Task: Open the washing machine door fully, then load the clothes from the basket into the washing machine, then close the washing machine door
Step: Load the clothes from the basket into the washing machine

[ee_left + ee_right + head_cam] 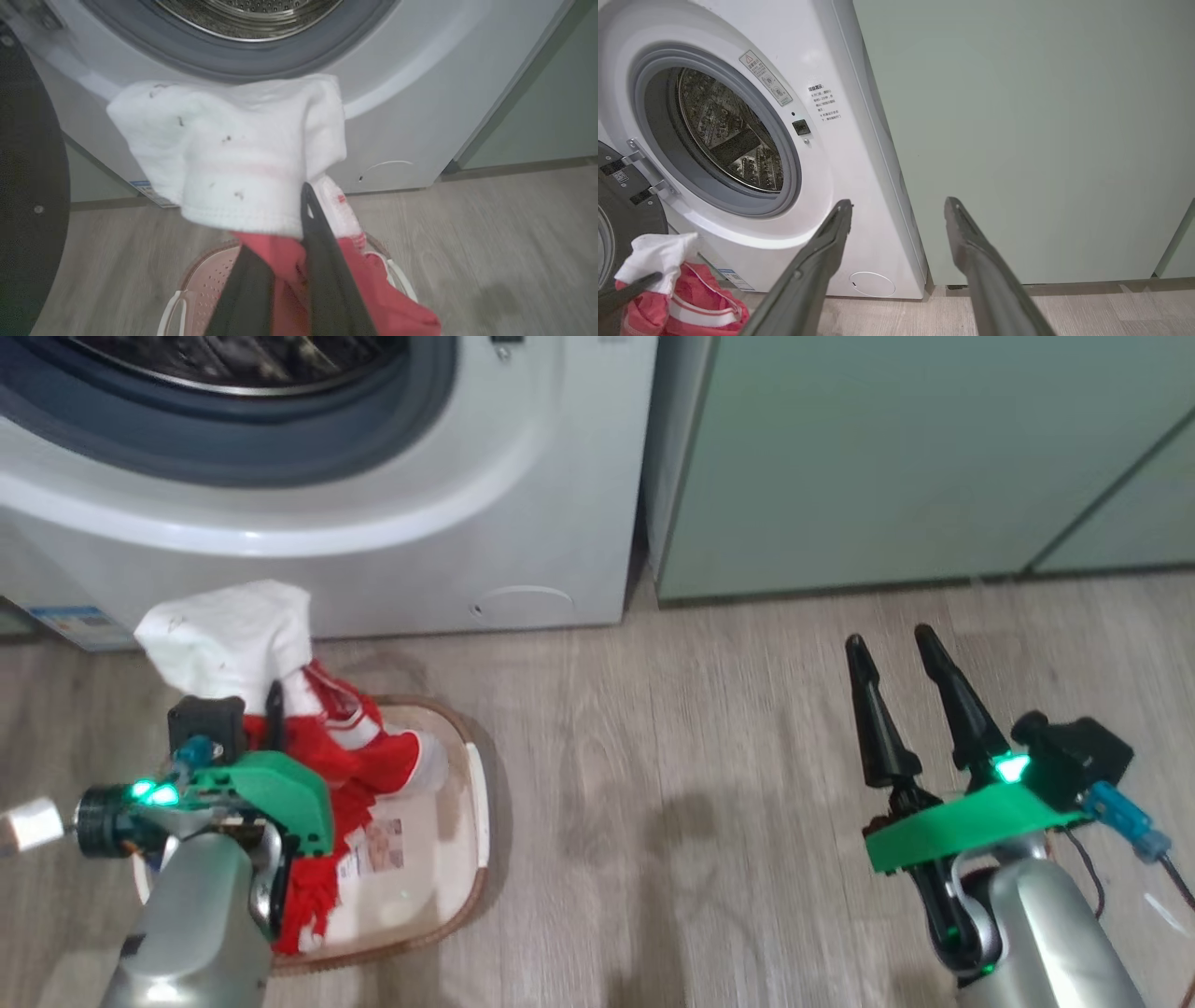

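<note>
Clothes (308,747) form one bundle in the head view, a white piece on top and a red piece with white stripes under it. The left gripper (273,714) has its fingers clamped on the bundle and holds it over the one basket (471,821), with the red tail hanging into it. The basket stands on the wooden floor (700,756) just in front of the one washing machine (467,523), whose blue energy sticker (75,625) shows at the lower left. The right gripper (890,639) hangs well apart to the right, its two fingers spread and holding nothing, before the pale green cabinets (887,457).

From the left wrist, two dark fingers (322,261) pinch the red fabric while the white piece stands up above them, in front of the machine's lower panel. Both white basket handles show below. One grey gasket (233,65) rings the steel drum (247,14).

From the right wrist, two fingers stand wide apart and bare. The washing machine door (626,219) is swung open at the left on its metal hinge (647,168), and the drum mouth is uncovered. One small round service flap (872,283) sits low on the front. The clothes hang at the lower left, below the opening.
</note>
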{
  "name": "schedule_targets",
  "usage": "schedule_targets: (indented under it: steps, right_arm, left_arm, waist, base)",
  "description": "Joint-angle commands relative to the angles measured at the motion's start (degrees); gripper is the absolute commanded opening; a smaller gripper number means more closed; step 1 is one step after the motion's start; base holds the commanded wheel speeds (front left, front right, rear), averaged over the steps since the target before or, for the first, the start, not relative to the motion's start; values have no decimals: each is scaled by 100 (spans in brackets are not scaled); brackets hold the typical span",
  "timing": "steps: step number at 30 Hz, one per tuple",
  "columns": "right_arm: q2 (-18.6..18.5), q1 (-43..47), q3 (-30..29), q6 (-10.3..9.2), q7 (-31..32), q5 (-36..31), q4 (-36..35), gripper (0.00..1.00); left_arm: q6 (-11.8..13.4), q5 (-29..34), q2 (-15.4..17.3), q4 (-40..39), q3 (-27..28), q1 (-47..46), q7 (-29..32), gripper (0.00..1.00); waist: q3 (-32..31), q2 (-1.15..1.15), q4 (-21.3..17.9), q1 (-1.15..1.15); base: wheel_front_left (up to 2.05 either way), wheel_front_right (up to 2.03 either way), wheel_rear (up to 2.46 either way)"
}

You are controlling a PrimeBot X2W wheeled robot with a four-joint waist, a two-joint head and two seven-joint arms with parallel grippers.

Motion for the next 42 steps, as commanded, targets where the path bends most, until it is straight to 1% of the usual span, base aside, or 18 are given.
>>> schedule_targets:
  steps: [1,6,7,16,21,24,27,33,42]
  right_arm:
    - [-16,11,66,0,-54,-49,-175,100]
    - [-16,116,-25,0,-54,-120,-197,100]
    - [-16,116,-25,0,-54,-120,-197,100]
    - [-16,311,-131,0,-54,-169,-256,100]
    - [-16,401,-157,0,-54,-193,-300,100]
    - [-16,464,-210,0,-54,-207,-329,100]
    - [-16,533,-234,0,-54,-214,-329,100]
    - [-16,611,-234,0,-54,-194,-329,100]
    - [-16,630,-195,0,-54,-173,-337,100]
  left_arm:
    - [-67,52,72,-601,248,48,-80,0]
    - [-226,234,-91,-1802,396,540,-80,0]
    - [-226,234,-91,-1802,396,540,-80,0]
    - [-489,450,-448,-3512,719,1336,-81,0]
    - [-646,574,-582,-4141,789,1678,-81,0]
    - [-754,577,-645,-4342,793,1822,-81,0]
    - [-819,627,-682,-4347,750,1959,-81,0]
    - [-781,581,-720,-4300,720,2136,-81,0]
    - [-681,461,-728,-4317,600,2138,-81,0]
  waist:
    - [-210,-1,108,1]
    - [-427,-1,182,1]
    - [-427,-1,182,1]
    - [-762,-1,204,1]
    - [-826,-1,206,1]
    - [-887,-1,230,1]
    - [-974,-1,240,1]
    - [-1117,-1,228,1]
    - [-1135,-1,227,1]
  base:
    - [0,0,0]
    - [0,0,0]
    - [0,0,0]
    - [0,0,0]
    - [0,0,0]
    - [0,0,0]
    - [0,0,0]
    - [0,0,0]
    - [0,0,0]
